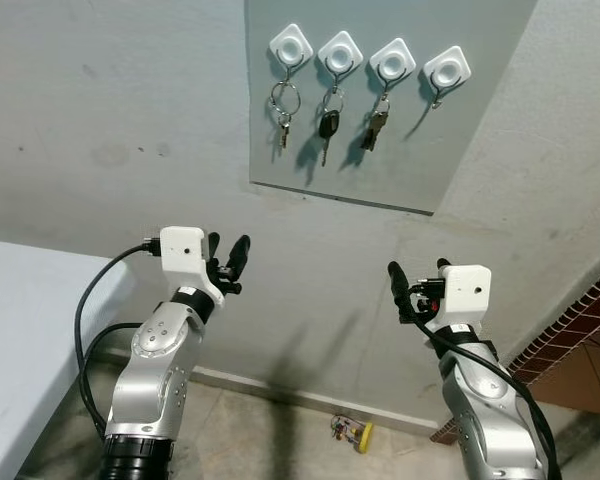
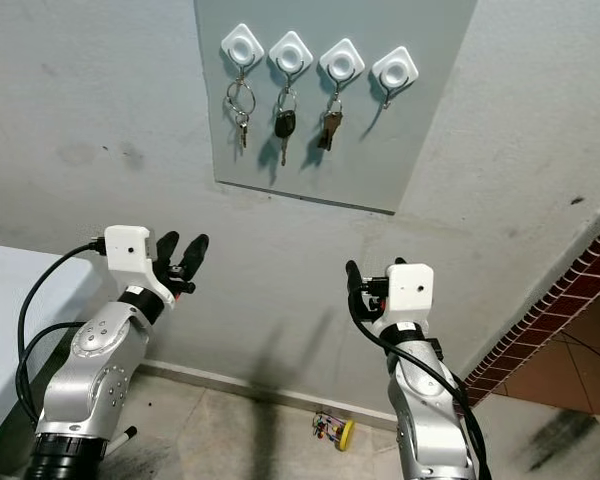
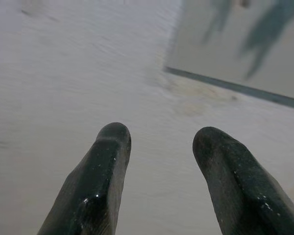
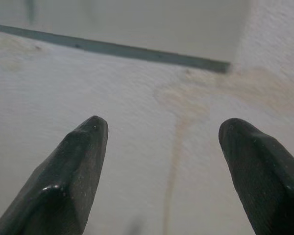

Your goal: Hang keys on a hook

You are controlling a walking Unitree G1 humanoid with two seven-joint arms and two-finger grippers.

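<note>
A grey board [image 1: 380, 150] on the wall carries a row of white hooks. The leftmost hook [image 1: 291, 46] holds a ring with a silver key [image 1: 284, 115]. A black car key [image 1: 327, 125] hangs from the second hook, and a dark key bunch [image 1: 374, 128] from the third. The rightmost hook [image 1: 446, 69] is bare. On the floor by the wall lies a small gadget with coloured wires and a yellow wheel [image 1: 352, 432]. My left gripper [image 1: 228, 245] is open and empty, below the board's left side. Open and empty too, my right gripper [image 1: 418, 268] is raised below the board's right edge.
A white surface [image 1: 20, 330] juts in at the far left beside my left arm. At the right, a red brick wall [image 1: 580, 320] meets the plastered wall. A skirting strip [image 1: 280, 390] runs along the wall's foot above the tiled floor.
</note>
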